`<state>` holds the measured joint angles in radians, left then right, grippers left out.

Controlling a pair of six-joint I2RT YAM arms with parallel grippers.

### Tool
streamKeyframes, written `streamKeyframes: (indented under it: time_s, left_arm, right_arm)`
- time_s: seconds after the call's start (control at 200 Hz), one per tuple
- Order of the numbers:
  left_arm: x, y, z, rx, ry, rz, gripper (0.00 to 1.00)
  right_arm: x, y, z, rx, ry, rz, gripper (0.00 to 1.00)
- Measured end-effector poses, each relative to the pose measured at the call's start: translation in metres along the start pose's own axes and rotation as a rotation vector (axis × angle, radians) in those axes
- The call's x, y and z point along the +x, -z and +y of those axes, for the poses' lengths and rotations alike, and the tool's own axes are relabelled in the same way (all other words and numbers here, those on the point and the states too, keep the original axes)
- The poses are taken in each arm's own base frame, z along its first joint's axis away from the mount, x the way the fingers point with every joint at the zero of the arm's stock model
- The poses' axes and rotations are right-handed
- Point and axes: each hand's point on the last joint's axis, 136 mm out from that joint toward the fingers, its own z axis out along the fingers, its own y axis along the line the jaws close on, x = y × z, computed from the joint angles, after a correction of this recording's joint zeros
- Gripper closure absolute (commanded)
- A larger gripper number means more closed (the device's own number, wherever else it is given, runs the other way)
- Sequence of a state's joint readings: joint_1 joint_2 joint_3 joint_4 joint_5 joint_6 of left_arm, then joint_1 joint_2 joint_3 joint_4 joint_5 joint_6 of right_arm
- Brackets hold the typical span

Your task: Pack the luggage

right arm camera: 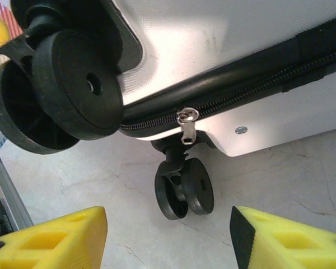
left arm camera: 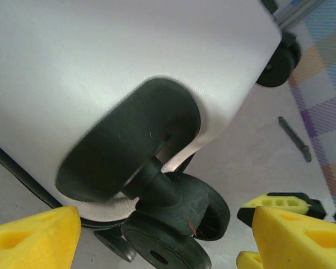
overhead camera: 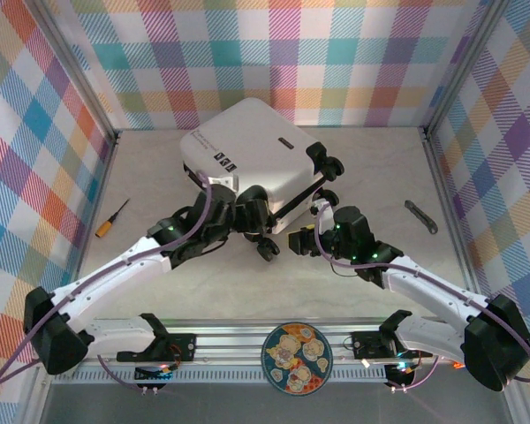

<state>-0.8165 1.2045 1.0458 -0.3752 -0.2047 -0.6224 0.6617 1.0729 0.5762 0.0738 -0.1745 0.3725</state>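
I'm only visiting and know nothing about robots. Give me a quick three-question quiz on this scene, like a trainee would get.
1. True or false: the luggage lies closed on the table.
2. Which thing lies to the left of the luggage in the top view? A) a spoon B) an orange-handled screwdriver C) a cup
3. Fill in: the left gripper has its jaws ____ (open or shut).
Key: 1 true; 2 B; 3 open.
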Motion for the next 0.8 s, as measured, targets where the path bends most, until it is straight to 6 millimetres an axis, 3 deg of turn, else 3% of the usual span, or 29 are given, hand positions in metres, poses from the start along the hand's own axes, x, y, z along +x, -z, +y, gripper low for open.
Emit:
streamKeyframes:
  time_s: [0.195,0.44,0.67,0.8]
  left_arm:
    - [0.029,-0.019,0.003,-0.124,-0.016,0.055,0.19]
    - [0.02,-0.025,-0.019,-0.177,-0.021,0.025,0.18]
    - [0.028,-0.04,-0.011,-0.273,-0.045,0.05,0.18]
    - [0.032,-0.042,-0.001,-0.331,-0.07,0.061,0.26]
  right_arm:
    - [0.013,0.0,-0.009,0.025,0.004,0.013,0.38]
    - [0.017,-0.003,-0.011,0.026,0.012,0.016,0.38]
    - [0.022,-0.006,-0.012,0.016,0.012,0.023,0.37]
    - [0.024,-0.006,-0.014,0.016,0.015,0.022,0.37]
